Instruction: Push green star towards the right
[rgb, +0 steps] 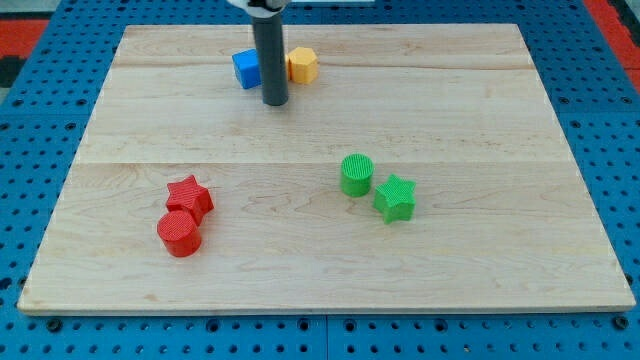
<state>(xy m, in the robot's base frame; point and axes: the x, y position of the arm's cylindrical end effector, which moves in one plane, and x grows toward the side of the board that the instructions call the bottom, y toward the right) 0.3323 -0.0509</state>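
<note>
The green star (396, 197) lies on the wooden board (480, 120), right of centre and toward the view's bottom. A green cylinder (357, 174) touches it on its upper left. My tip (275, 102) rests on the board near the view's top, far up and left of the green star. The rod stands between a blue block (246, 69) on its left and an orange block (302, 65) on its right.
A red star (190, 196) and a red cylinder (180, 233) sit together at the board's lower left. Blue pegboard (40, 100) surrounds the board on all sides.
</note>
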